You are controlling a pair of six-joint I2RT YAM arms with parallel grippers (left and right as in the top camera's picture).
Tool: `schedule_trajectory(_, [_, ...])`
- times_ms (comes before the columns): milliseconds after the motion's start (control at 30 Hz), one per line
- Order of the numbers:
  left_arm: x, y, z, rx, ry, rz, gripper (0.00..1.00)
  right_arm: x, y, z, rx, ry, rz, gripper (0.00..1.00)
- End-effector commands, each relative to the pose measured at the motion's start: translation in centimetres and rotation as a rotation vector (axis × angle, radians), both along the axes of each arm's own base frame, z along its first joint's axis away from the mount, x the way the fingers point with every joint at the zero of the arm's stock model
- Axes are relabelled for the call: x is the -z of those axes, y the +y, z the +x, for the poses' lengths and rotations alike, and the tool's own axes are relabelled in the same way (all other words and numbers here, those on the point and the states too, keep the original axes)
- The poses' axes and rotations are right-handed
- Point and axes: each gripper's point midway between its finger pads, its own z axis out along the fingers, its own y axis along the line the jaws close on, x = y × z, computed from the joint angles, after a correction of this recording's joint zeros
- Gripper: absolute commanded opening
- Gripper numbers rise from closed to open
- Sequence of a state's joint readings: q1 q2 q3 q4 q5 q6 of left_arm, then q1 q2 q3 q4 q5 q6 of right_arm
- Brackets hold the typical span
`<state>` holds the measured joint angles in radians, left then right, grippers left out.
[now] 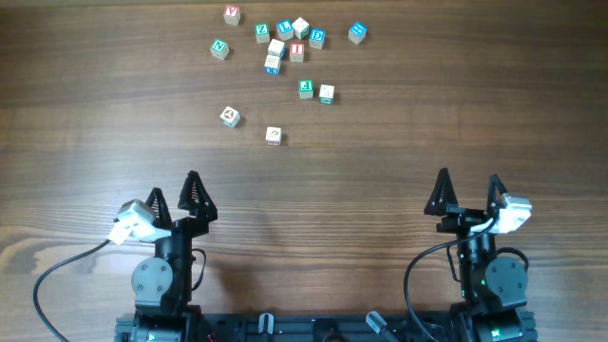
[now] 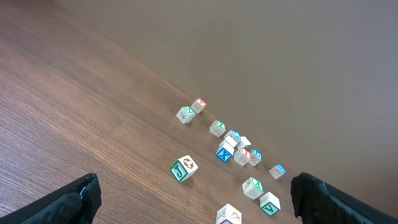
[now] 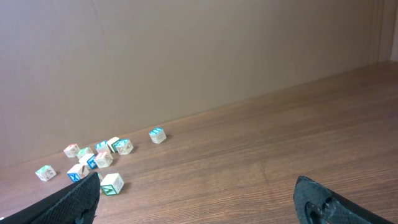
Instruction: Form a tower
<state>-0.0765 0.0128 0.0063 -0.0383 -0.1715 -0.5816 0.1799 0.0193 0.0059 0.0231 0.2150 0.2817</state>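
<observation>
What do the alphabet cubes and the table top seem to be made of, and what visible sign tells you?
Alphabet cubes: probably pale wood with a matt finish and printed coloured letters; the light, bare edges suggest it. Table top: brown wood or a wood-look laminate, matt; long grain lines run across it, with no glare.

Table (image 1: 95, 142): brown wood-grain top, smooth, low sheen, fine streaks running lengthwise. Cubes (image 1: 276, 46): pale unvarnished-looking wood, matt, faces printed in colour. Left gripper (image 1: 174, 185) and right gripper (image 1: 468, 177): black fingers, matt, plastic in appearance. Back wall (image 3: 186, 50): plain brown, matt, resembling cardboard
</observation>
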Motion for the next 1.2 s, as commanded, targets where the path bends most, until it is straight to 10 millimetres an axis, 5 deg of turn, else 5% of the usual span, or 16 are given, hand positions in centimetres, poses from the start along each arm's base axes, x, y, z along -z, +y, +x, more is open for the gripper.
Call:
schedule_trajectory(0, [-5.0, -1.4, -0.3, 0.082, -0.19, 0.048, 1.0, -0.1, -0.3, 0.0, 0.018, -0.006, -0.016, 1.0])
schedule_trajectory(67, [-8.8, -1.4, -1.3, 0.082, -0.249, 0.054, 1.0, -0.1, -0.3, 0.0, 0.018, -0.006, -0.016, 1.0])
schedule_trajectory(167, [-11.8, -1.3, -2.2, 0.082, -0.2, 0.096, 1.0, -0.1, -0.3, 0.0, 0.018, -0.006, -0.016, 1.0])
schedule_trajectory(333, [-22.3, -1.3, -2.8, 0.082, -0.105, 0.269, 1.0, -0.1, -0.3, 0.0, 0.018, -0.006, -0.015, 1.0])
schedule_trajectory(400, [-26.8, -1.4, -0.6, 0.102, 0.037, 0.373, 1.0, -0.1, -0.3, 0.0, 0.018, -0.006, -0.016, 1.0])
schedule_trajectory(567, [-30.4, -2.1, 8.3, 0.168, 0.369, 0.397, 1.0, -0.1, -0.3, 0.0, 0.018, -0.006, -0.016, 1.0])
schedule_trajectory(633, [-29.0, -2.4, 12.1, 0.198, 0.502, 0.395, 1.0, -0.1, -0.3, 0.0, 0.018, -0.006, -0.015, 1.0])
schedule_trajectory(700, [-25.6, -3.0, 15.9, 0.238, 0.638, 0.388, 1.0, -0.1, -0.3, 0.0, 0.018, -0.006, -0.015, 1.0])
schedule_trajectory(767, [-20.6, -3.3, 20.0, 0.261, 0.756, 0.384, 1.0, -0.1, -0.3, 0.0, 0.018, -0.006, -0.015, 1.0])
schedule_trajectory(933, [-10.0, -4.1, 25.9, 0.313, 0.952, 0.365, 0.99, -0.1, -0.3, 0.0, 0.018, -0.006, -0.015, 1.0])
schedule_trajectory(967, [-8.7, -4.5, 26.5, 0.338, 0.967, 0.352, 0.82, -0.1, -0.3, 0.0, 0.018, -0.006, -0.016, 1.0])
schedule_trajectory(1033, [-6.4, -5.4, 27.3, 0.382, 0.995, 0.326, 0.24, -0.1, -0.3, 0.0, 0.018, -0.006, -0.015, 1.0])
schedule_trajectory(1067, [-5.2, -5.8, 27.5, 0.408, 1.017, 0.305, 0.04, -0.1, -0.3, 0.0, 0.018, -0.006, -0.015, 1.0])
schedule_trajectory(1167, [-1.9, -7.2, 27.2, 0.455, 1.096, 0.193, 0.04, -0.1, -0.3, 0.0, 0.018, -0.006, -0.016, 1.0])
